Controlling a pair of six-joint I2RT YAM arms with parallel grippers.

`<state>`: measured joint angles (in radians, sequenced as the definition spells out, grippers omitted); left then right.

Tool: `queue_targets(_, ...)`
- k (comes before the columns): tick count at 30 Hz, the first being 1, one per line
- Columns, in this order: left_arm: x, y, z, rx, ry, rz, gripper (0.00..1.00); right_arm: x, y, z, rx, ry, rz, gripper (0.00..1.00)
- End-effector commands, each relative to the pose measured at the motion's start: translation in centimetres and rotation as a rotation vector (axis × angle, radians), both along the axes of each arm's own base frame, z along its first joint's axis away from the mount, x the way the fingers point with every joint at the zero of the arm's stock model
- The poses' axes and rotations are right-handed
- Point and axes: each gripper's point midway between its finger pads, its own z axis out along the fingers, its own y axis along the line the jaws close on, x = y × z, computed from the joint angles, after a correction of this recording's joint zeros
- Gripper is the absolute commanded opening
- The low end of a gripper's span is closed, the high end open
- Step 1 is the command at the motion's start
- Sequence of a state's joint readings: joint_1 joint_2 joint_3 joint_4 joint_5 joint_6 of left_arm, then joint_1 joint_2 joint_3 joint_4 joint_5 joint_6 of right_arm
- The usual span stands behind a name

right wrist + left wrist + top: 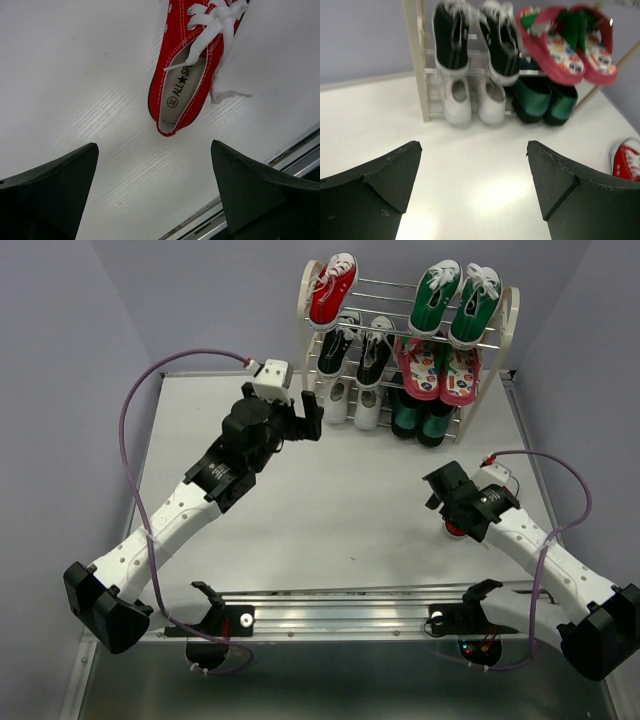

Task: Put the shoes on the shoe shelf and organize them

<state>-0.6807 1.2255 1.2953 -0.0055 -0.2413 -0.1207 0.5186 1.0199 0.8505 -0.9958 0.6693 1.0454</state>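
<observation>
R gripper [154, 146] apart above red shoe [186, 75], toe cut off; L gripper [474, 145] apart.

The shoe shelf [510, 320] stood at the upper centre of the frame, at the far edge of the counter [370, 500]. One red sneaker [332, 290] lay on the top tier's left, with green sneakers [455, 302] to its right. Black sneakers [358, 352] and pink slippers [440, 372] filled the middle tier, and white sneakers [350, 405] sat lowest left. The left tool [303, 420] hovered high above the counter, short of the shelf. The right tool [437, 493] hung right of centre, a second red sneaker [455, 531] partly hidden beneath it.
</observation>
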Motion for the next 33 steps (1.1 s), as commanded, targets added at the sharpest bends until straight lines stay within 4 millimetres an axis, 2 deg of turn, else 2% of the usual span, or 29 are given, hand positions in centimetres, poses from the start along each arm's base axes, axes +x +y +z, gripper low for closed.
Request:
queue_targets(1, -2.5, -0.9, -0.7, -0.159, 0.017, -0.085, 0.99, 0.1, -0.9, -1.1, 0.021, -0.021, -0.112, 1.0)
queue_targets(2, -2.8, -0.8, -2.6, -0.16, 0.053, -0.085, 0.99, 0.3, -0.9, -1.4, 0.011, -0.022, -0.113, 1.0)
queue_targets(4, -3.4, -0.5, -3.4, -0.168, 0.068, -0.083, 0.99, 1.2, -1.5, -2.1, -0.004, -0.021, -0.147, 1.0)
queue_targets(5, -3.5, -0.3, -4.7, -0.165, 0.09, -0.076, 0.99, 1.2, -1.8, -2.7, -0.014, -0.009, -0.154, 1.0)
queue_targets(10, -4.3, 0.2, -7.4, -0.18, 0.145, -0.057, 0.99, 2.5, -2.8, -4.9, -0.01, -0.001, -0.18, 1.0)
queue_targets(13, -4.7, 0.4, -8.6, -0.189, 0.174, -0.055, 0.99, 2.7, -3.5, -6.4, 0.004, 0.018, -0.186, 0.95)
queue_targets(15, -4.9, 0.5, -9.3, -0.191, 0.191, -0.05, 0.99, 2.8, -3.6, -7.0, 0.003, 0.02, -0.187, 0.81)
queue_targets(16, -5.1, 0.7, -10.0, -0.188, 0.201, -0.045, 0.99, 3.0, -3.8, -7.4, -0.002, 0.008, -0.189, 0.59)
queue_targets(19, -5.2, 1.0, -10.8, -0.188, 0.218, -0.03, 0.99, 3.3, -4.1, -7.5, -0.026, -0.01, -0.178, 0.24)
queue_targets(20, -5.3, 1.1, -11.2, -0.181, 0.23, -0.025, 0.99, 3.3, -3.7, -7.5, -0.01, -0.002, -0.159, 0.02)
queue_targets(23, -5.5, 1.6, -11.9, -0.182, 0.246, -0.006, 0.99, 2.4, -3.4, -6.5, 0.015, -0.011, -0.12, 0.01)
queue_targets(24, -5.5, 1.8, -12.1, -0.183, 0.245, 0.006, 0.99, 2.2, -3.5, -5.3, 0.018, -0.043, -0.094, 0.01)
queue_targets(25, -5.5, 1.9, -12.3, -0.185, 0.246, 0.012, 0.99, 2.0, -3.5, -5.3, 0.009, -0.027, -0.078, 0.01)
queue_targets(28, -5.6, 2.2, -12.8, -0.186, 0.247, 0.02, 0.99, 2.0, -2.4, -3.0, 0.036, -0.087, 0.066, 0.01)
queue_targets(31, -5.6, 2.2, -13.5, -0.189, 0.257, 0.025, 0.99, 2.9, 0.7, -0.8, 0.085, -0.143, 0.249, 0.01)
queue_targets(32, -5.6, 2.2, -13.8, -0.189, 0.263, 0.026, 0.99, 2.7, 2.5, -0.9, 0.09, -0.124, 0.333, 0.01)
queue_targets(33, -5.6, 2.2, -13.9, -0.19, 0.266, 0.03, 0.99, 2.9, 3.7, -0.2, 0.082, -0.132, 0.381, 0.01)
